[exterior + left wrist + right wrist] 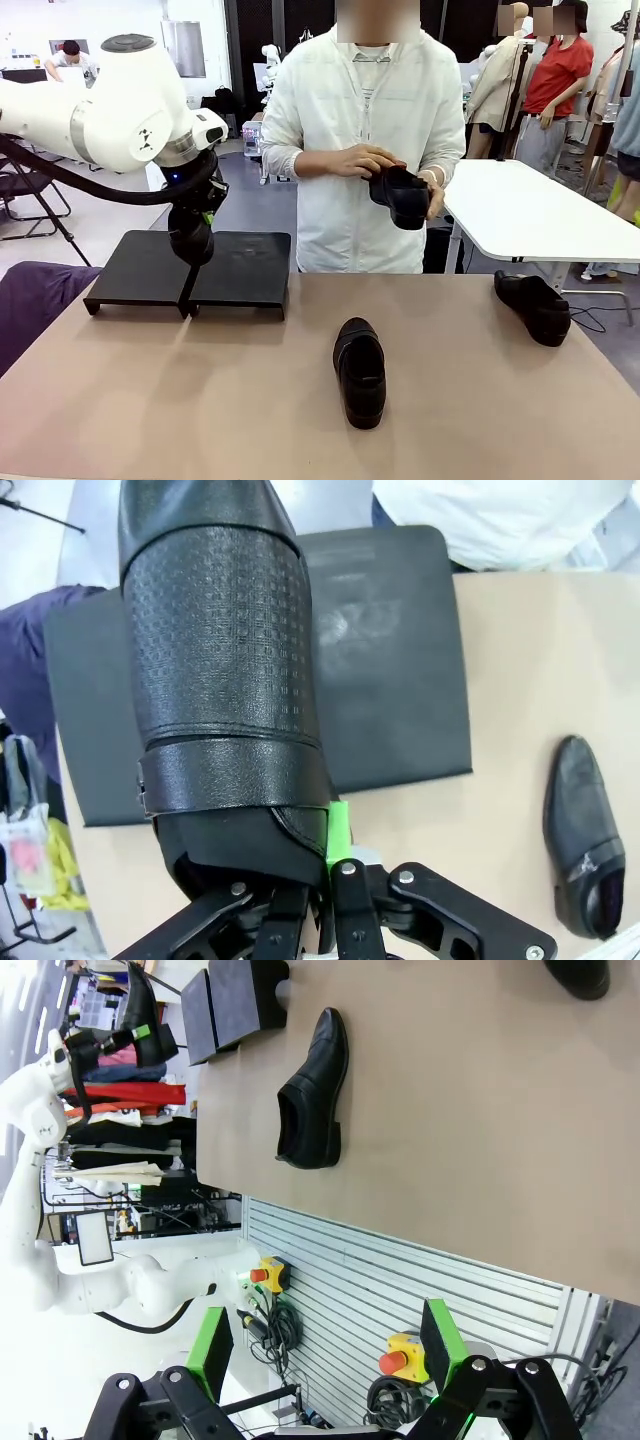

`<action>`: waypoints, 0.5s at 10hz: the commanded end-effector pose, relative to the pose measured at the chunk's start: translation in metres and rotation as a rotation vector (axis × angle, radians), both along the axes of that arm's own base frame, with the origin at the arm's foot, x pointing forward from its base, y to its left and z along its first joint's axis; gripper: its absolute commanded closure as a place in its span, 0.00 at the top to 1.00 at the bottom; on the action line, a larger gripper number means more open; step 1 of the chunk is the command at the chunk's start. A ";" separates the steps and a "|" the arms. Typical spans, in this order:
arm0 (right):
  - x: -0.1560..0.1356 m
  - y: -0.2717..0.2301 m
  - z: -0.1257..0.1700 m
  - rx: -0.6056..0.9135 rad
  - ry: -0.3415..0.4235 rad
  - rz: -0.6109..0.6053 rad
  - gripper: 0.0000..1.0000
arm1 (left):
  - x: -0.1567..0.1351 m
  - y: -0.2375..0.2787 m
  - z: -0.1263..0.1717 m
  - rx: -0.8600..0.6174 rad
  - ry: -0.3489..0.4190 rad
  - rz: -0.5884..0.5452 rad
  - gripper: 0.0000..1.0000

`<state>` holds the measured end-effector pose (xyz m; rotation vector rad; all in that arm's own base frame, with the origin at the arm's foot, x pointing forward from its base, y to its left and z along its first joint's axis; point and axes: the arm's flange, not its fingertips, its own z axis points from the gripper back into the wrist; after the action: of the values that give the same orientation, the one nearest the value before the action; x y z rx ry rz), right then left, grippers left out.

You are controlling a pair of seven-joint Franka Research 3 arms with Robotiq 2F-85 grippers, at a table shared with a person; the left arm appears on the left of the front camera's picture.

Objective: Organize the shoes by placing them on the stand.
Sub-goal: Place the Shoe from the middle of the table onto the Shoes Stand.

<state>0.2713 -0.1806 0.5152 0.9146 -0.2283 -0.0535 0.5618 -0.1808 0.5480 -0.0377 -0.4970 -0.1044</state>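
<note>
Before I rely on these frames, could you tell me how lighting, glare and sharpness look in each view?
Front view: even, soft light, only a faint shadow beside the middle shoe. Left wrist view: the held shoe looms large yet sharp; a pale sheen lies on the stand. Right wrist view: rolled sideways, evenly lit, no glare.

A robotics lab: white robot arm [100, 115], emergency-stop button [261, 1274], worktable [530, 215].

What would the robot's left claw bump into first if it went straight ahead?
The left gripper is shut on a black loafer, toe leading. Straight ahead lies the black stand, so the toe would probably land there first.
</note>
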 end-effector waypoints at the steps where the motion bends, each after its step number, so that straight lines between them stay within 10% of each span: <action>1: -0.003 -0.002 0.000 -0.011 -0.009 0.013 1.00 | 0.043 -0.002 0.001 -0.012 -0.015 0.040 0.00; 5: -0.003 -0.002 0.000 -0.011 -0.009 0.013 1.00 | 0.093 -0.005 -0.026 0.035 0.103 0.066 0.00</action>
<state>0.2713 -0.1805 0.5152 0.9144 -0.2283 -0.0534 0.6401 -0.1802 0.5115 -0.0231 -0.4102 -0.0613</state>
